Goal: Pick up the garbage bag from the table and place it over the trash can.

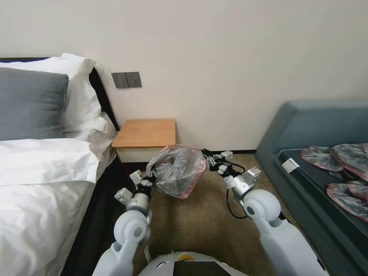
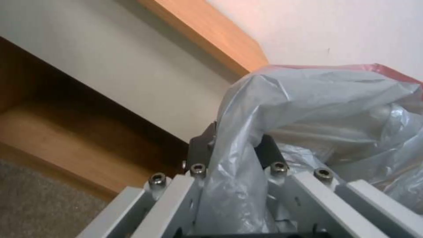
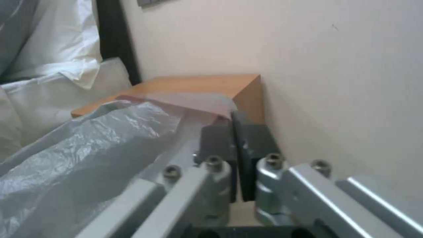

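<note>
The garbage bag [image 1: 177, 170], crinkly grey plastic with a pink rim, hangs in the air in front of the table [image 1: 145, 132], stretched between my two grippers. My left gripper [image 1: 151, 177] is shut on the bag's left edge; in the left wrist view plastic [image 2: 308, 109] bunches between the fingers of the gripper [image 2: 233, 142]. My right gripper [image 1: 205, 153] is shut on the pink rim at the bag's right side, seen close up as bag [image 3: 88, 138] and gripper [image 3: 236, 129], with the table [image 3: 198, 84] just beyond. The trash can is out of view.
A bed [image 1: 42, 180] with white linen and a grey pillow [image 1: 28, 103] fills the left. A blue-grey bench [image 1: 306, 126] on the right carries several similar bags [image 1: 341, 157]. Brown carpet [image 1: 199, 226] lies open between them, and the wall stands close behind.
</note>
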Available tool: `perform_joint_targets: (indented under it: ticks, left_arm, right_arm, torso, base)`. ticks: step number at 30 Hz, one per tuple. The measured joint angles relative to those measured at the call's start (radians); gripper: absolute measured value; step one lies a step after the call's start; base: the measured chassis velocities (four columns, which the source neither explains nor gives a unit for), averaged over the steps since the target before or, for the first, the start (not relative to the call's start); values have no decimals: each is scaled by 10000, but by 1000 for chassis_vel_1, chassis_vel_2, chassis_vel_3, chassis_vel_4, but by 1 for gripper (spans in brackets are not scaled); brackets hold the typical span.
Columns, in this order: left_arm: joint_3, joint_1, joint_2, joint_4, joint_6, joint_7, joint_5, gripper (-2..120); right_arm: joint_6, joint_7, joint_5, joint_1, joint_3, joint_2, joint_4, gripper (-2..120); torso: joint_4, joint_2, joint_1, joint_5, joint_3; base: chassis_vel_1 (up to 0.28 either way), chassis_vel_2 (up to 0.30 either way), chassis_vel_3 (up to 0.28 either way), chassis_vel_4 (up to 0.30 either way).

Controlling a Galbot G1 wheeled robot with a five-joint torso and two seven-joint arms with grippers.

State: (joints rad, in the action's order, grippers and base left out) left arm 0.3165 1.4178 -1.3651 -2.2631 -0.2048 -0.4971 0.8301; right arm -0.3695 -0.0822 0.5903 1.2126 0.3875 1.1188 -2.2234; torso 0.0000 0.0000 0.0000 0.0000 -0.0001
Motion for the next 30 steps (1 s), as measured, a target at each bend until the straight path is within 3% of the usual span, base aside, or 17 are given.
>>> perform_joint_targets:
  ticks: [21, 30]
  left_arm:
    - [103, 70, 109, 17, 16, 559, 90, 7]
    - [228, -43, 41, -85, -18, 535, 981, 7]
  right_arm:
    - [-273, 393, 304, -485, 267, -133, 541, 0]
    - [-418, 354, 270, 62, 387, -225, 367, 0]
  torso:
    - [-1, 0, 0, 0, 0]
    - [-1, 0, 0, 0, 0]
  base:
    - [0, 0, 0, 0]
    - [0, 0, 0, 0]
